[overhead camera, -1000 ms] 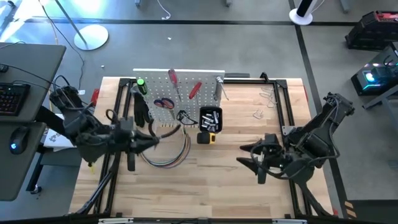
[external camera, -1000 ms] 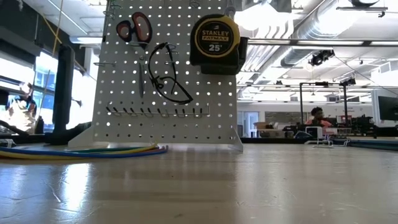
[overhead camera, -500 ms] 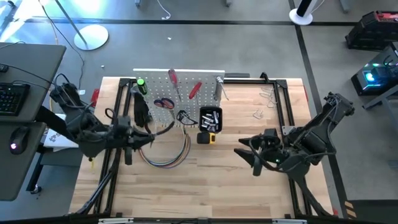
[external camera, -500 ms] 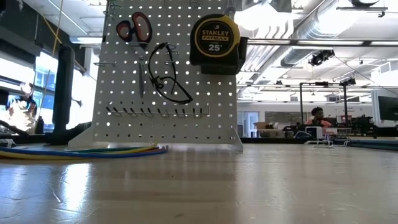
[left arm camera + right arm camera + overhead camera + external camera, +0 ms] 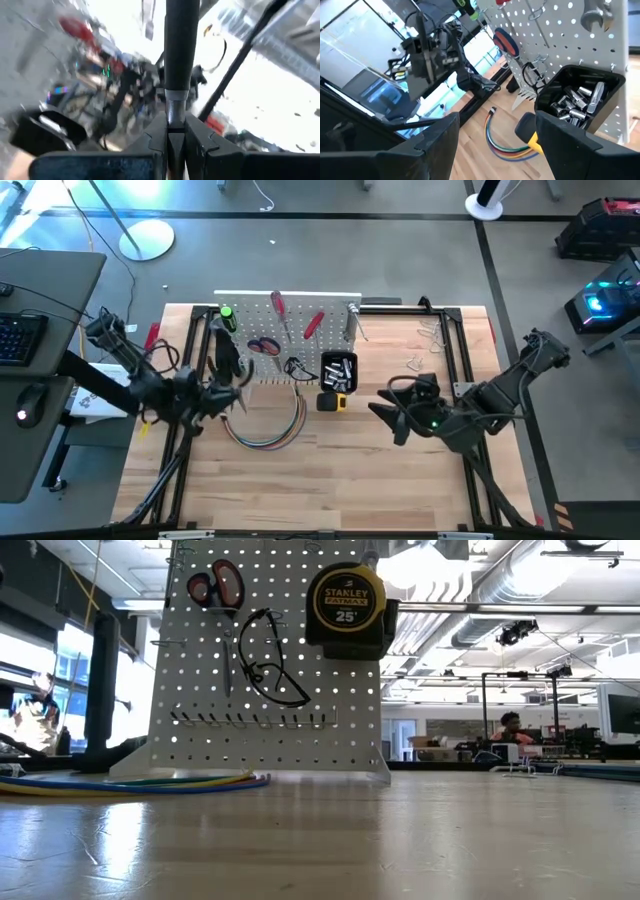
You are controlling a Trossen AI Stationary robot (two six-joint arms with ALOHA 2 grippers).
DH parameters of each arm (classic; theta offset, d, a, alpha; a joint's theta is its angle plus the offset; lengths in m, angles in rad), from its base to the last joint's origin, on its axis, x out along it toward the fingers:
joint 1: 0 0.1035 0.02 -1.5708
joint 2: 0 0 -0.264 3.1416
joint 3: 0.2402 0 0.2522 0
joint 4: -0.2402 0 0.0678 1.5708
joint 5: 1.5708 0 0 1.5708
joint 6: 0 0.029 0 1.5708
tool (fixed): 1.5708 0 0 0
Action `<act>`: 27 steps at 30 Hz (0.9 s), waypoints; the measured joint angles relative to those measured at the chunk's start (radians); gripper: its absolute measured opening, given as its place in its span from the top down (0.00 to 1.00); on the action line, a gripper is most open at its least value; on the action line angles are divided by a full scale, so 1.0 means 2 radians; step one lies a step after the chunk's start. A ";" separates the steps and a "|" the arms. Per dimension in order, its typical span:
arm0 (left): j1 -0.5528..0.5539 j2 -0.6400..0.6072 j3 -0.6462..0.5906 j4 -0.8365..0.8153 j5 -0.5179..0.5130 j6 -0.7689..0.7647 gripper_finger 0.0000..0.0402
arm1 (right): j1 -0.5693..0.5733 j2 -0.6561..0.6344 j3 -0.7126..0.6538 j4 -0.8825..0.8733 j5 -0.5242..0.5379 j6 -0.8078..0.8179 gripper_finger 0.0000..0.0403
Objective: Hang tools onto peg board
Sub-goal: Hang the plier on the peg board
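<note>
Counter of pale wood fills the high view, and the peg board stands near its far edge. On the board hang a green-handled screwdriver, two red-handled screwdrivers, red-handled scissors and a silver wrench. A black bin is fixed low on its right side, and a yellow tape measure sits just below it. The left arm reaches in from the left, its jaws near the board's left edge, with a dark-handled tool running from them towards the board. The right arm waits to the right of the board, its jaws apart from every tool. A curved bundle of coloured cables lies between the arms, in front of the board.

In the low view the board stands upright with the scissors at its top left and the tape measure at its top right. The cables lie on the counter by the board's foot.

The left wrist view shows the left jaws closed on the dark-handled tool, gripping just below a silver collar. The handle points straight away from them.

The right wrist view shows the right jaws spread wide and empty. Between them, farther off, are the bin full of metal pieces, the tape measure and the cables.
</note>
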 joint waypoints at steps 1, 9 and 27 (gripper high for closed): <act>0.005 -0.005 -0.014 0.028 0.002 0.016 0.94 | -0.003 0.000 0.000 -0.001 -0.007 0.000 0.37; 0.033 -0.058 -0.091 0.076 -0.018 0.046 0.94 | -0.026 0.002 0.000 -0.004 -0.053 -0.033 0.37; 0.016 -0.097 -0.119 0.066 0.001 0.040 0.94 | -0.105 0.114 0.000 0.226 -0.198 -0.102 0.47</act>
